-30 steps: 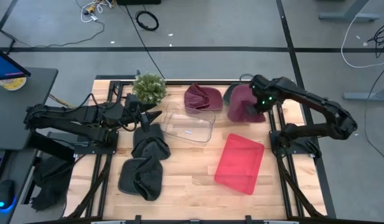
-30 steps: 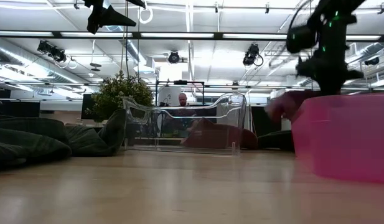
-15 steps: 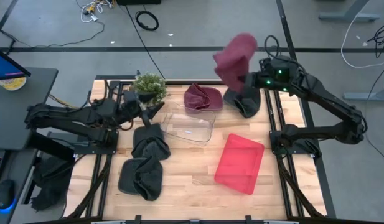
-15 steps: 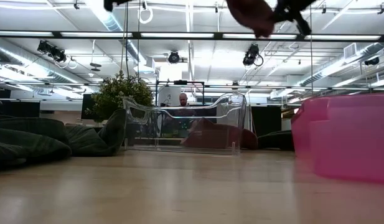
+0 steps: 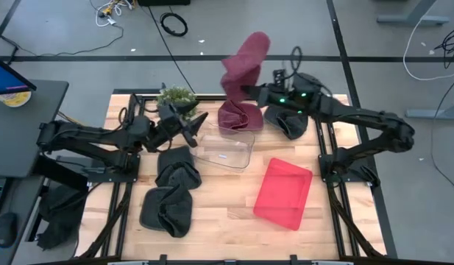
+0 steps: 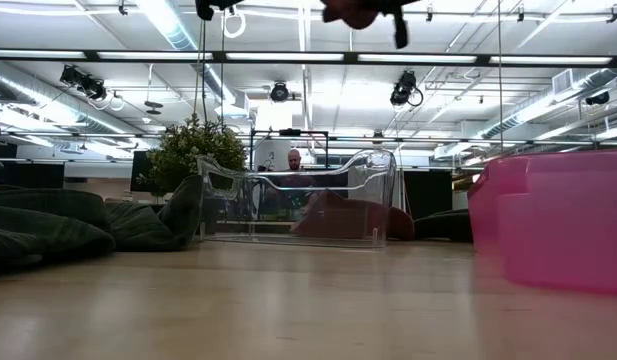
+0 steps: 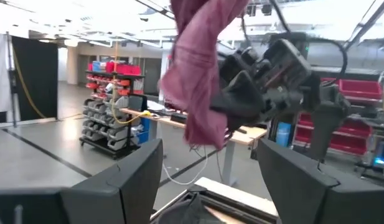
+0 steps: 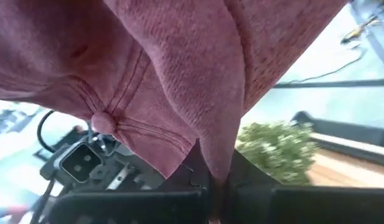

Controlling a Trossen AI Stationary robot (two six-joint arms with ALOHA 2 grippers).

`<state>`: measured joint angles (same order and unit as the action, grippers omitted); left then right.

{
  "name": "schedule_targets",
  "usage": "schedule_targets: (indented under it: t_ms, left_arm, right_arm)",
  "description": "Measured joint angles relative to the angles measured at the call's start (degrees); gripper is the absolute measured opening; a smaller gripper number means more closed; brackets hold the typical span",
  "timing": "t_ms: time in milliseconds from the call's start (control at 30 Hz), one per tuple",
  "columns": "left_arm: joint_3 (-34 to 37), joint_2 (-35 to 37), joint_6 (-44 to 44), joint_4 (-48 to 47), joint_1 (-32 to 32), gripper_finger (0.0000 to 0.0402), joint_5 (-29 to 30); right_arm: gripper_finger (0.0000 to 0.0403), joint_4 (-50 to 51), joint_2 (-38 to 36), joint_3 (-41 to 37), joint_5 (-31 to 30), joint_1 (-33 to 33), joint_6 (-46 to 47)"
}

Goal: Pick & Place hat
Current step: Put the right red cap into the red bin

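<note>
Right end effector [image 5: 249, 90] is clamped shut on a maroon hat [image 5: 243, 60], held high above the far side of the tabletop [image 5: 219, 213], roughly over the second maroon hat [image 5: 239, 116] lying just behind the clear bin [image 5: 225, 149]. In the right wrist view the held hat [image 8: 179, 74] drapes loose over the fingers, pinched at a fold only. The low view catches just a scrap of it [image 6: 356, 12] at the top edge.

Left end effector [image 5: 191, 131] hangs open and empty near the plant [image 5: 175, 98], at the clear bin's left end. Its wrist view looks straight at the dangling hat [image 7: 198, 68].

Risks, as I judge them:
- Grip is on a thin fold, so a fast swing could let the fabric slide out and drop onto the other maroon hat or the dark hat [image 5: 289, 121] below.
- Hanging fabric may snag the clear bin's rim on the way down and tip or shove it.
- The two arms are close; the right could clip the left end effector if it moves toward the clear bin.
- Target is unclear between clear bin and pink bin [image 5: 284, 193]; release too high and the floppy hat may land half over a wall.
</note>
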<state>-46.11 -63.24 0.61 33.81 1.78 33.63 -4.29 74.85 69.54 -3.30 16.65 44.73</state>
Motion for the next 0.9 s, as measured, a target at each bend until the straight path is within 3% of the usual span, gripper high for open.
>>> schedule_targets:
  t_ms: [200, 333, 467, 667, 900]
  left_arm:
    - [0.0, -1.7, 0.1, 4.5, 0.0, 0.0266, -1.1]
    - [0.0, -1.7, 2.8, 4.6, 0.0, 0.0266, 2.0]
    - [0.0, -1.7, 3.0, 4.9, -0.7, 0.0266, 2.2]
    - [0.0, -1.7, 1.2, 5.9, -1.7, 0.0265, -1.9]
    - [0.0, -1.7, -0.4, 5.9, -2.4, 0.0241, -3.5]
  right_arm:
    - [0.0, -3.3, 6.8, 0.0, 1.2, -3.4, 3.8]
    - [0.0, -5.9, 10.0, -0.1, 2.9, -5.4, 5.9]
    - [0.0, -7.6, 11.4, -0.1, 3.3, -6.8, 6.9]
    - [0.0, -7.9, 12.2, -0.1, 4.5, -7.7, 7.3]
    - [0.0, -7.7, 12.2, -0.1, 4.9, -7.9, 7.2]
